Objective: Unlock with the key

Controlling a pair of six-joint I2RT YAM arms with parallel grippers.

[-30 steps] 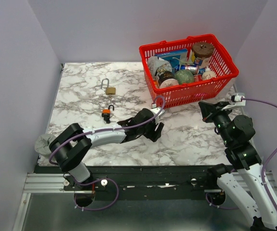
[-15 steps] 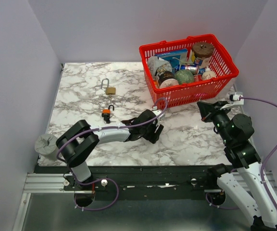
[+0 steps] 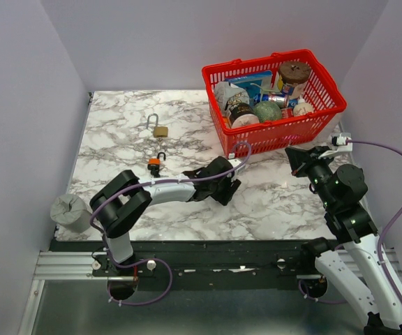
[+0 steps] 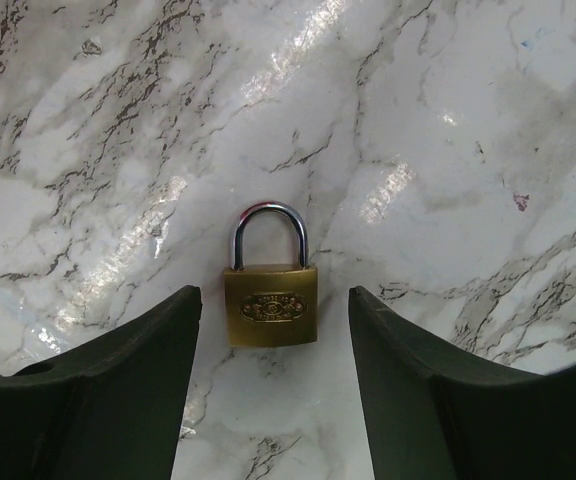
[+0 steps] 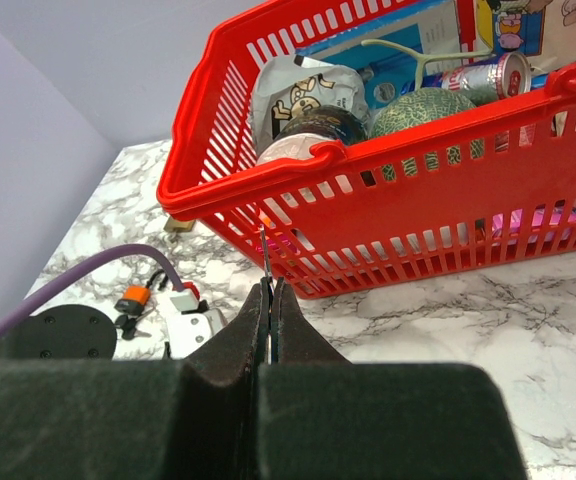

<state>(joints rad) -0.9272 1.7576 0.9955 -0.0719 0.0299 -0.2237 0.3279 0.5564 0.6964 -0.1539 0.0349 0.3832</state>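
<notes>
1. On the marble table point(image 4: 448, 120), a brass padlock point(image 4: 271, 305) lies flat with its shackle closed. It sits between the left gripper's point(image 4: 273, 292) fingers and touches neither.
2. The left gripper's jaws stand wide, low over the table, near the red basket point(image 3: 285, 132).
3. The right gripper point(image 5: 268, 285) is clamped on the key point(image 5: 265, 250), seen edge-on as a thin metal strip poking out of the fingertips toward the basket's front wall.
4. Farther left on the table lie a second brass padlock point(image 3: 159, 128) and a small orange padlock point(image 3: 155, 164), apart from each other.

A red basket point(image 3: 279, 137) of groceries point(image 3: 267, 110) stands at the marble table's point(image 3: 117, 139) far right.
</notes>
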